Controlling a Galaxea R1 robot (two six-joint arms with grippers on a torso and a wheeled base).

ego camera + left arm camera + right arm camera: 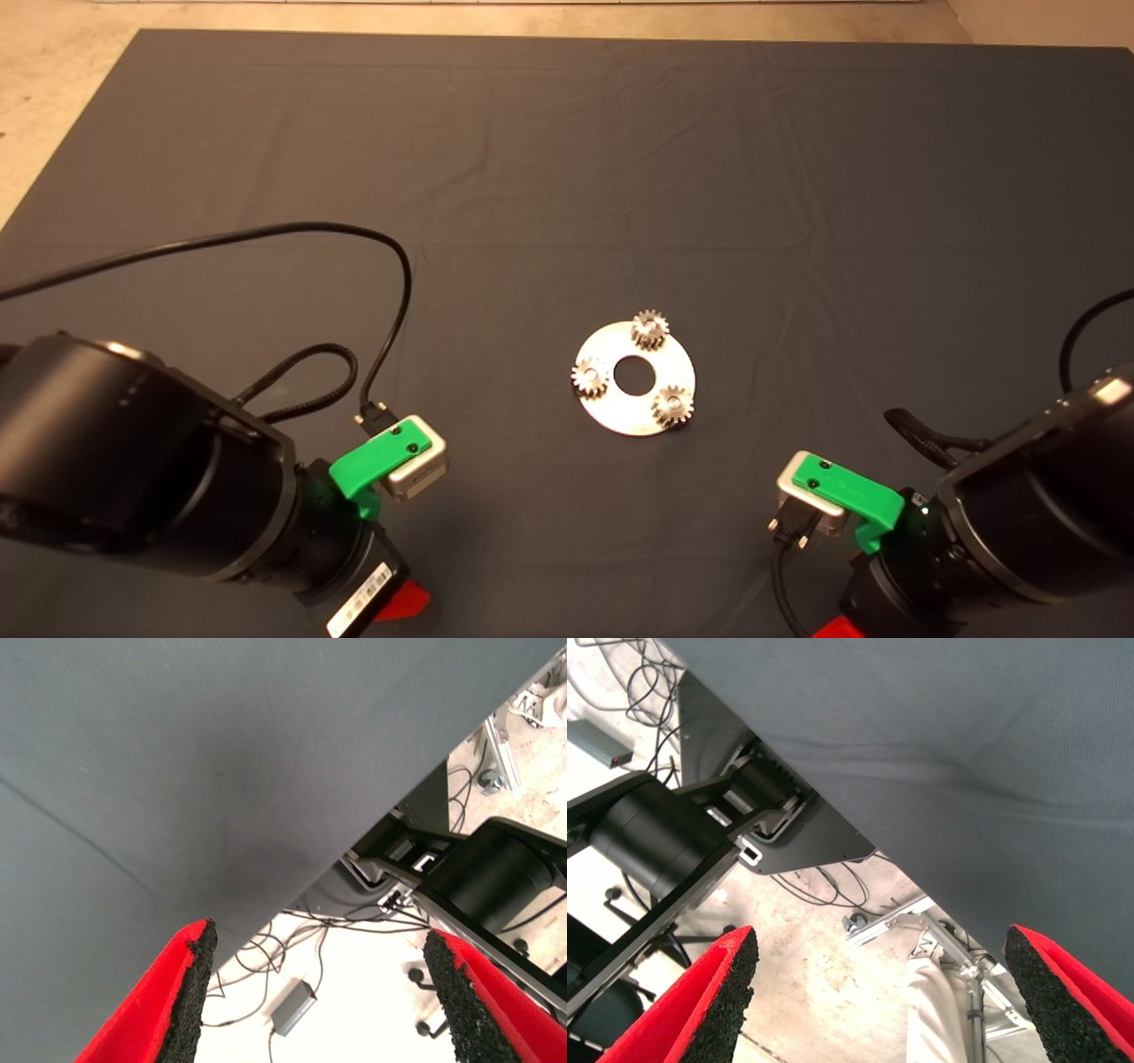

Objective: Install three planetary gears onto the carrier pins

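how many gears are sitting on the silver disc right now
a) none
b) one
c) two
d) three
d) The head view shows three planetary gears on the disc, spaced around its central hole: one at the far side, one at the left and one at the near right. Both grippers, left and right, are open and back at the near edge of the mat.
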